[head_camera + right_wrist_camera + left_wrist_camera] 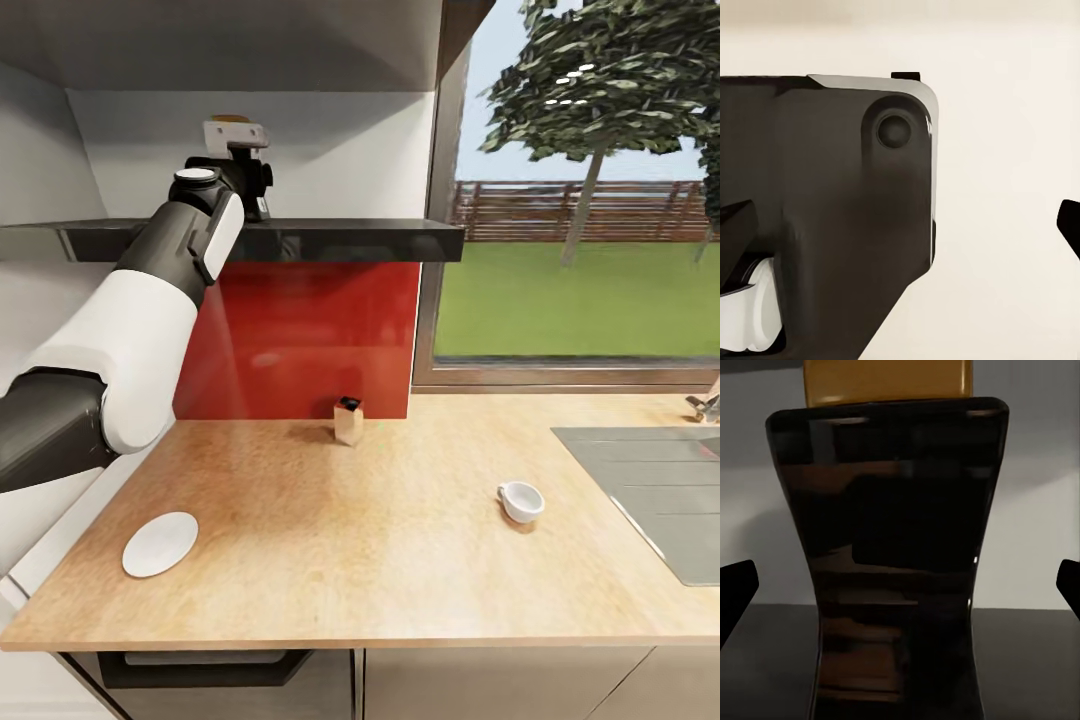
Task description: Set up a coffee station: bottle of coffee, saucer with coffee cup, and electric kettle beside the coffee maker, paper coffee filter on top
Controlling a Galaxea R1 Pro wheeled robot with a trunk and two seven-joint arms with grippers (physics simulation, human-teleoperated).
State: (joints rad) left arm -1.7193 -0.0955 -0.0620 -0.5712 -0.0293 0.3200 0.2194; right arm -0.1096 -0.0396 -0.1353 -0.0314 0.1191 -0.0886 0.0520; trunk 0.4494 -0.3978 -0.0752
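Head view, left to right. One saucer [160, 544], white, lies flat on the wooden countertop [330, 570] near its left front edge. Above it the left arm [150, 330] reaches up to one dark shelf [330, 240] on the wall; the left gripper [243, 160] sits at shelf level, with a sliver of an orange-brown cap showing just over it.

In the left wrist view one bottle of coffee [900, 562], dark glossy body with an orange-yellow cap, stands upright on the shelf between the two fingertips [736, 585], which stand wide at either side and clear of it: released, grasping nothing. No label or writing can be read on it.

Mid-counter, by the red backsplash [300, 340], one small tan box with a dark top [348, 420]; no legible print. Right of centre, one white coffee cup [521, 500], well apart from the saucer. Far right, one grey sink [650, 490].

Right wrist view: the right gripper [904, 240] has its fingertips spread, holding nothing, before a dark robot part.
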